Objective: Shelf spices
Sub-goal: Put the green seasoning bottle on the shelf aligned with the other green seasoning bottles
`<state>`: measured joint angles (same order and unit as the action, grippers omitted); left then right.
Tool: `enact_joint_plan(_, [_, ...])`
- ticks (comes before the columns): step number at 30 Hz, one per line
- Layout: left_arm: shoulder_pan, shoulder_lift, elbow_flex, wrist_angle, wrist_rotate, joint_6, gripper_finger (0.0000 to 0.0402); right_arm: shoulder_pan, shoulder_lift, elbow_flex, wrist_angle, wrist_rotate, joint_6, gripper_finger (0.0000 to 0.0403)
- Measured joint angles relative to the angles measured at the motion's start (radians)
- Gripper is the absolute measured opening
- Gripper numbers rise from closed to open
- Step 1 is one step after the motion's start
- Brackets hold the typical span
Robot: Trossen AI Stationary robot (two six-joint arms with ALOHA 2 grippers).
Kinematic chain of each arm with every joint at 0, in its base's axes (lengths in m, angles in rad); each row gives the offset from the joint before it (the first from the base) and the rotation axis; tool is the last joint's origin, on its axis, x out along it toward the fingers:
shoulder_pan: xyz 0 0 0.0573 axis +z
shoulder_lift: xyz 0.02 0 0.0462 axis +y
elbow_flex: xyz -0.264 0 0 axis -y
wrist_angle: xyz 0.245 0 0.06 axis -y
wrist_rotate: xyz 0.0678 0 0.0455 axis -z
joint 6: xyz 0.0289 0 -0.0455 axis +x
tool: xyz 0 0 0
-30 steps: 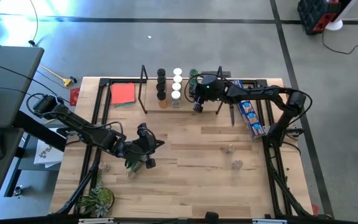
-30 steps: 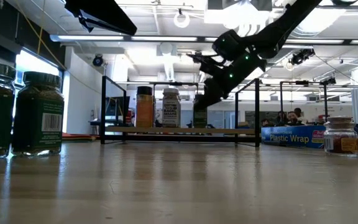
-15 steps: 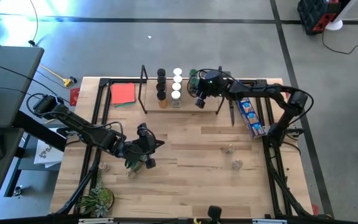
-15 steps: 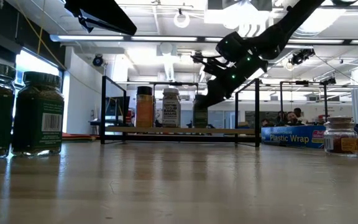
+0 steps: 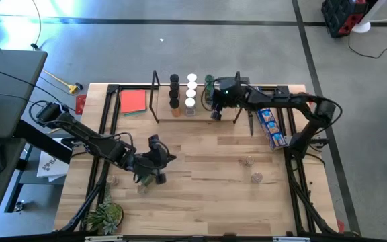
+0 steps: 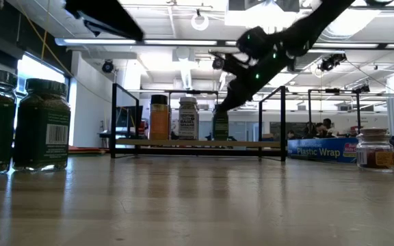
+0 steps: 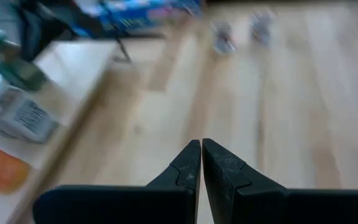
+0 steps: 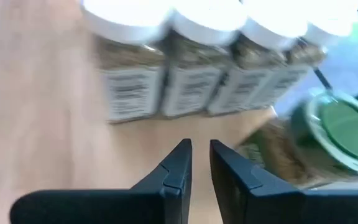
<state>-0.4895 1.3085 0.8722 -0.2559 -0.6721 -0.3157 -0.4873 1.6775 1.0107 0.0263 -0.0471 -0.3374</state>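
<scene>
Four white-lidded spice jars (image 8: 185, 68) blurred on shelf (image 6: 197, 143), right fingers (image 8: 201, 165) narrowly apart, empty, left fingers (image 7: 201, 163) together.

The shelf (image 5: 200, 111) sits at the upper middle of the high view, a low light-wood board with thin black loop frames at both ends. On it stand three rows of jars running toward the back edge: black-lidded jars (image 5: 174, 88) on the left, white-lidded jars (image 5: 191, 88) beside them, and green-lidded jars (image 5: 209, 84) to the right, partly hidden. In the low view the front jars stand upright, an orange-filled jar (image 6: 159, 117) beside a white-labelled jar (image 6: 188, 118). Two clear jars (image 5: 252, 169) stand apart on the tabletop at lower right of the high view. Two dark green jars (image 6: 20, 125) stand upright and close together at the left of the low view.
</scene>
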Motion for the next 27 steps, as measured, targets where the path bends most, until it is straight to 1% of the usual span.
enact_joint_plan(3, [-0.053,-0.014,0.057,-0.172,0.051,-0.063,0.0014,0.125,-0.050,0.002,-0.090,0.161,-0.020,0.0050])
enact_joint_plan(6, [-0.113,-0.030,0.146,-0.438,0.046,-0.221,0.0014,0.280,-0.085,0.002,-0.152,0.284,-0.022,0.0050])
enact_joint_plan(9, [-0.163,-0.031,0.207,-0.681,0.073,-0.417,0.0014,0.428,-0.098,0.002,-0.142,0.300,0.043,0.0050])
enact_joint_plan(11, [-0.182,-0.032,0.209,-0.781,0.114,-0.551,0.0014,0.516,-0.093,0.001,-0.100,0.298,0.110,0.0050])
enact_joint_plan(13, [-0.188,-0.032,0.184,-0.845,0.159,-0.656,0.0014,0.595,-0.081,0.001,-0.016,0.299,0.166,0.0050])
enact_joint_plan(16, [-0.177,-0.031,0.112,-0.847,0.234,-0.688,0.0014,0.694,-0.037,0.001,0.153,0.302,0.201,0.0050])
enact_joint_plan(18, [-0.165,-0.032,0.057,-0.831,0.247,-0.677,0.0014,0.742,0.001,0.001,0.262,0.302,0.197,0.0050])
enact_joint_plan(20, [-0.140,-0.033,0.008,-0.804,0.282,-0.659,0.0014,0.773,0.035,0.001,0.342,0.302,0.164,0.0051])
enact_joint_plan(23, [-0.106,-0.033,-0.051,-0.737,0.332,-0.632,0.0014,0.790,0.072,0.001,0.388,0.304,0.119,0.0051])
enact_joint_plan(27, [-0.054,-0.033,-0.112,-0.518,0.404,-0.502,0.0014,0.774,0.093,0.001,0.397,0.307,0.153,0.0051])
